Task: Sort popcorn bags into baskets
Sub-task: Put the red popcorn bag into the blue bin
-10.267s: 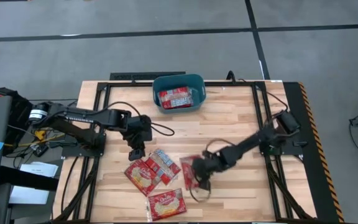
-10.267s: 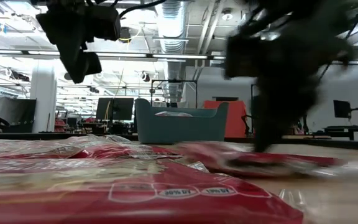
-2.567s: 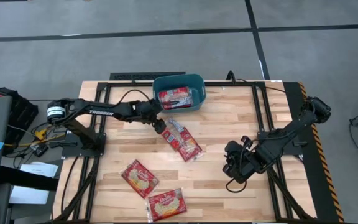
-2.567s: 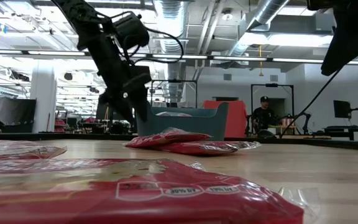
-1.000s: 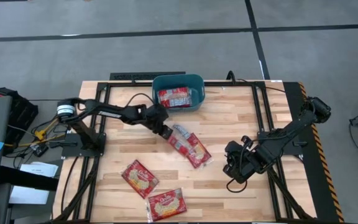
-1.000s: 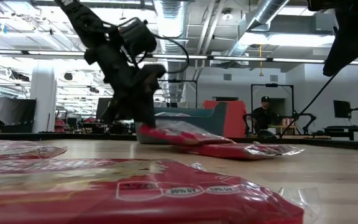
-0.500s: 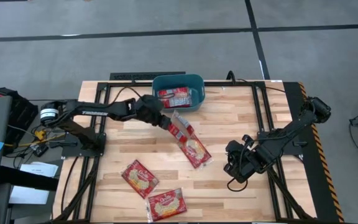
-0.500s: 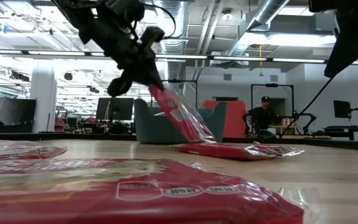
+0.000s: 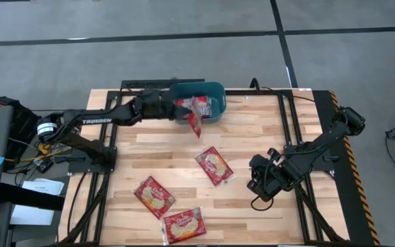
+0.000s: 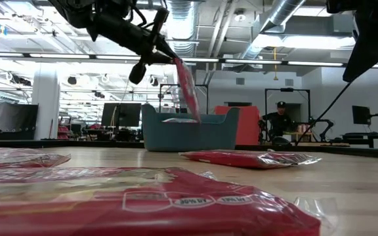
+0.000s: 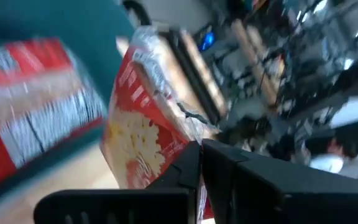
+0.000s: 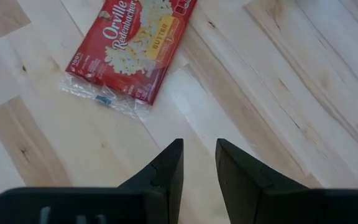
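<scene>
- Left end effector (image 9: 184, 113) is clamped on one bag (image 9: 196, 115) by its upper edge, up off the surface (image 9: 252, 130).
- Held bag hangs long axis roughly vertical, tilted; the low view shows its lower end (image 10: 188, 92) dipping toward the tub (image 10: 189, 131) rim.
- From above, the bag straddles the tub's (image 9: 214, 88) near wall: upper part over the inside, lower end over the wall on the surface side.
- Key relation: tub interior lies just beyond the end effector, toward the far edge. My read: a short push that way, then release, so the lower end clears the wall rather than catching on it.
- The tub already holds at least one bag lying flat (image 9: 208, 104).
- Left wrist view: the fingers (image 11: 191, 163) pinch the held bag's (image 11: 143, 134) edge, with the tub bag (image 11: 36, 106) just behind it.
- Right end effector (image 9: 258, 184) hovers low over the right side of the surface, fingers (image 12: 166, 165) slightly apart, gripping nothing.
- Nearest loose bag (image 9: 214, 165) lies flat just left of the right end effector; right wrist view has it (image 12: 132, 46) ahead and to the left, long axis diagonal. Right arm is clearly nearer to it.
- Two more bags (image 9: 156, 195) (image 9: 183, 224) lie flat near the front edge, left of centre, well apart from both end effectors; the left arm's base is on their side.
</scene>
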